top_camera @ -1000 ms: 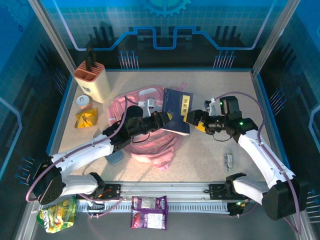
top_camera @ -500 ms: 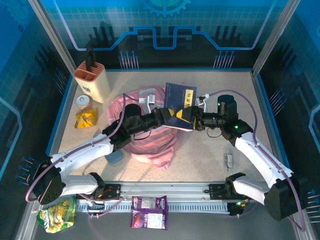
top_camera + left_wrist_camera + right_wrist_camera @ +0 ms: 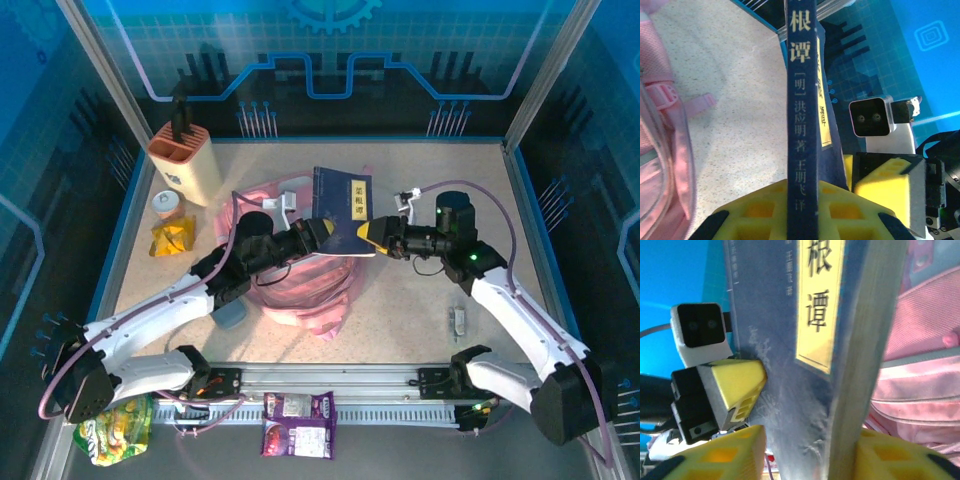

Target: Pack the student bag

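Note:
The pink student bag [image 3: 300,285] lies in the middle of the table, partly under both arms. Above it a dark blue book [image 3: 340,210] with a yellow title label stands nearly upright. My left gripper [image 3: 322,232] is shut on the book's lower left part. In the left wrist view the spine [image 3: 801,125] runs up between my yellow fingers [image 3: 755,210]. My right gripper [image 3: 372,233] is closing on the book's right edge. The right wrist view shows the book [image 3: 805,340] between my fingers [image 3: 890,455], with the bag [image 3: 925,340] behind.
An orange holder [image 3: 180,160], a small cup [image 3: 166,203] and a yellow snack packet [image 3: 172,238] sit at the back left. A small metal item [image 3: 458,320] lies at the right. A purple packet [image 3: 297,425] and a green packet [image 3: 115,430] lie in front of the rail.
My right gripper has moved left onto the book's edge and is closing from wide open. The book has shifted slightly left and stands more upright; the left grip is unchanged.

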`<state>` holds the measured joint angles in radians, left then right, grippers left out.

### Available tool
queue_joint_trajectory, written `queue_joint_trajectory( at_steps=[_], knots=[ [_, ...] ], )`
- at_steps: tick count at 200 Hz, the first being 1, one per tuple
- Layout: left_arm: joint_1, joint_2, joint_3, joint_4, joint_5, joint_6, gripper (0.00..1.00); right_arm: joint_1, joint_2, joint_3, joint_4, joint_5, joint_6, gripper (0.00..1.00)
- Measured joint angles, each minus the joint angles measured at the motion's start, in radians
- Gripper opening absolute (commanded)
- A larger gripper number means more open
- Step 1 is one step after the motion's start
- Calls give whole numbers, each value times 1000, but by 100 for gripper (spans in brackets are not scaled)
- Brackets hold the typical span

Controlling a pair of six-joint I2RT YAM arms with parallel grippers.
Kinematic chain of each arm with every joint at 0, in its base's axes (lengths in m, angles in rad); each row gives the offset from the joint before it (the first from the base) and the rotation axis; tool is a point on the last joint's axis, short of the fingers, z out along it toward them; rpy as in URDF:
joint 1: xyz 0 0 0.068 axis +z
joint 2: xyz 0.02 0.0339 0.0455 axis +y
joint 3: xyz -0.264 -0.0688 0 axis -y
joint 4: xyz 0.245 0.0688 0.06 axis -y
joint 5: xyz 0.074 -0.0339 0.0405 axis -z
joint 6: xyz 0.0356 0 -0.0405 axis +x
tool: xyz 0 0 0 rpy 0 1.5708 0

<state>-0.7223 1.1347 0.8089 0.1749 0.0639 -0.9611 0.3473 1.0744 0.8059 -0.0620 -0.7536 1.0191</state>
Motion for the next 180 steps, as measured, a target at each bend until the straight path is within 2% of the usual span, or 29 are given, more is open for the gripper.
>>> queue_joint_trajectory(
  at_steps=[59, 69, 80, 88, 106, 141, 180],
  knots=[
    [3, 2, -14, -21, -12, 3, 1, 19, 27, 49, -108, 40, -52, 0],
    [2, 3, -14, -19, -14, 3, 11, 19, 27, 67, -135, 47, -68, 0],
    [2, 3, -14, -20, -14, 12, 31, 19, 27, 79, -162, 55, -90, 0],
    [2, 3, -13, -32, -15, 33, 40, 18, 27, 85, -180, 63, -107, 0],
    [2, 3, 4, -136, -44, 109, 51, 0, 23, 93, -225, 81, -151, 0],
    [2, -23, 75, -365, -101, 269, 56, -107, 17, 106, -359, 127, -250, 0],
    [-3, -4, 80, -512, -76, 382, 55, -222, -2, 101, -481, 164, -356, 0]
  ],
)
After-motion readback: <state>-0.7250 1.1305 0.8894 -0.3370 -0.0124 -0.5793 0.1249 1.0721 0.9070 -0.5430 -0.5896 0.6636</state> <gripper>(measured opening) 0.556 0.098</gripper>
